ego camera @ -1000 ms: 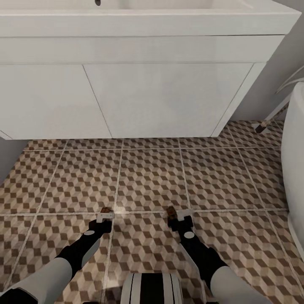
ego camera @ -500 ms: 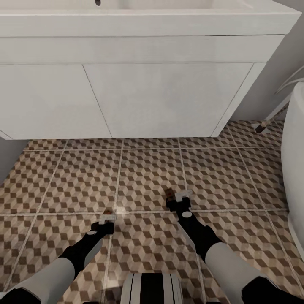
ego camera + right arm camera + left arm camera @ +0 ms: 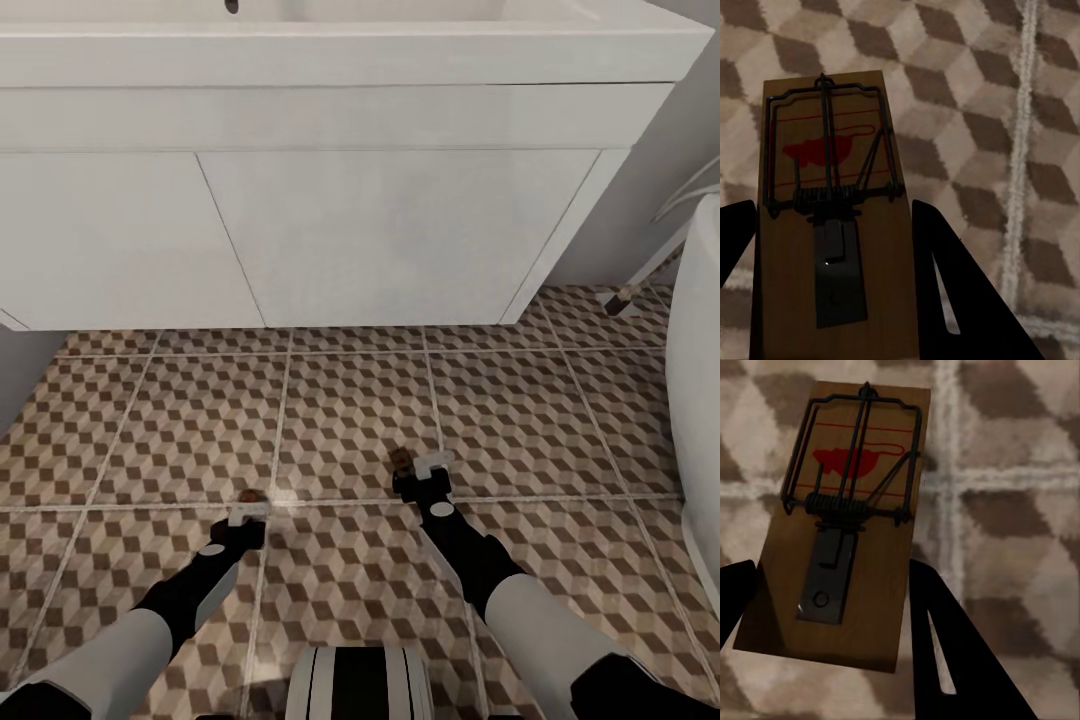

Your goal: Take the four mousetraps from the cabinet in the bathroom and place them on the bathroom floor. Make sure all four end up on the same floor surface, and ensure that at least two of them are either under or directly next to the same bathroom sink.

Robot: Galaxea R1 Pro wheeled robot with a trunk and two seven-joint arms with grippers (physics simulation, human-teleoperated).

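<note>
Both grippers are hanging low over the bathroom floor [image 3: 340, 420] before the bathroom sink [image 3: 350, 45] — left gripper [image 3: 247, 512] clamping one mousetrap [image 3: 840, 525], right gripper [image 3: 420, 470] clamping another mousetrap [image 3: 832, 217].

Head view is evenly lit and bright, with no single clear light source. The white vanity [image 3: 400, 230] front looks nearly washed out, with a soft shadow band on the bathroom floor [image 3: 350, 420] just under it. There is a faint pale sheen on the tiles near the left claw [image 3: 247, 512]. Both wrist views are dimmer, soft and blurry, tile edges smeared. Each mousetrap [image 3: 840, 525] [image 3: 832, 225] board darkens toward its near end, and the claw fingers [image 3: 960, 660] are flat black with no detail. Render looks slightly grainy, no edge distortion noticed.
</note>
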